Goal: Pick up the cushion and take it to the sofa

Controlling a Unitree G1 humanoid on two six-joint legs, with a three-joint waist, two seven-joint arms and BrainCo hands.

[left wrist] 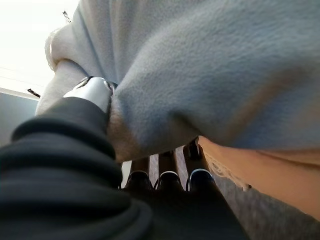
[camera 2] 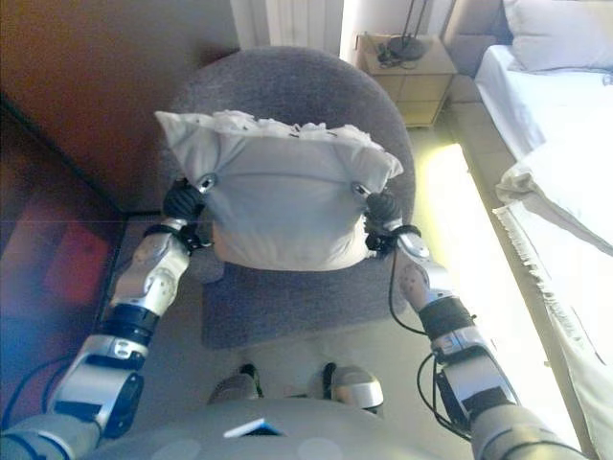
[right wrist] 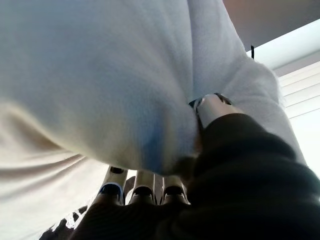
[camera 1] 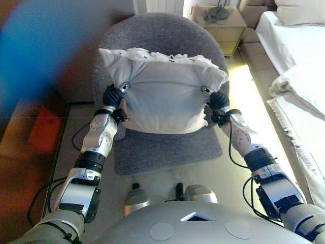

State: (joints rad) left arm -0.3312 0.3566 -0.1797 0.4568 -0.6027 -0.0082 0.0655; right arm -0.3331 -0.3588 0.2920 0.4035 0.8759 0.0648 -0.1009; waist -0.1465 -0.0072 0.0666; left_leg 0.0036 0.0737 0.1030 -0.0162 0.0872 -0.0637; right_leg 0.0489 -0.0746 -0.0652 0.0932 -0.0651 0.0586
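Square white fabric cushion (camera 1: 161, 91) with a ruffled top edge is held up between both hands, in front of and just above the seat of the round grey upholstered armchair (camera 1: 167, 147). The cover looks soft and slightly fleecy, bulging in the middle and creased where the hands press in. A frayed fringe shows along its lower edge in the left wrist view.

Left hand (camera 1: 112, 96) clamps the cushion's left side: thumb on the front face, fingers (left wrist: 168, 176) tucked under and behind the fabric. Right hand (camera 1: 218, 100) mirrors it on the right side: thumb dug into the cloth, fingers (right wrist: 142, 186) curled beneath. Both grips are closed on the cushion.

Armchair has a curved back and coarse woven texture. Wooden bedside table (camera 1: 223, 23) behind it; white-sheeted bed (camera 1: 299, 66) on the right.
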